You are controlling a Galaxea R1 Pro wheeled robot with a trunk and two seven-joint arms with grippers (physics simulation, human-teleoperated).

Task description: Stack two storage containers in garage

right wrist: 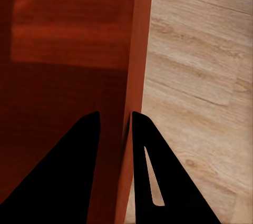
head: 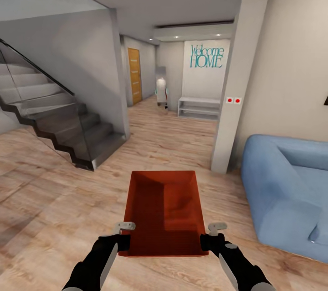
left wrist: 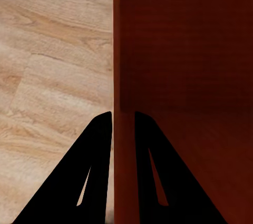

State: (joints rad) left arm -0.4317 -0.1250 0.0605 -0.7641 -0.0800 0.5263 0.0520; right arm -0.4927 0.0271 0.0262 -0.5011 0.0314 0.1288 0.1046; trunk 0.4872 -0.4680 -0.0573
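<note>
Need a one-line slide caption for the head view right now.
Both pincers, left and right, clamp the side walls of a red bin above wood floor, sofa to the right, stairs left.

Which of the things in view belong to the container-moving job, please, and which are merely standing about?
Job:
- storage container, one wall pinched in each gripper
- left gripper
- right gripper
- wood-plank floor of the living room

Standing about:
- blue sofa
- staircase
- white shelf unit
- wooden door
- "Welcome HOME" lettering
</note>
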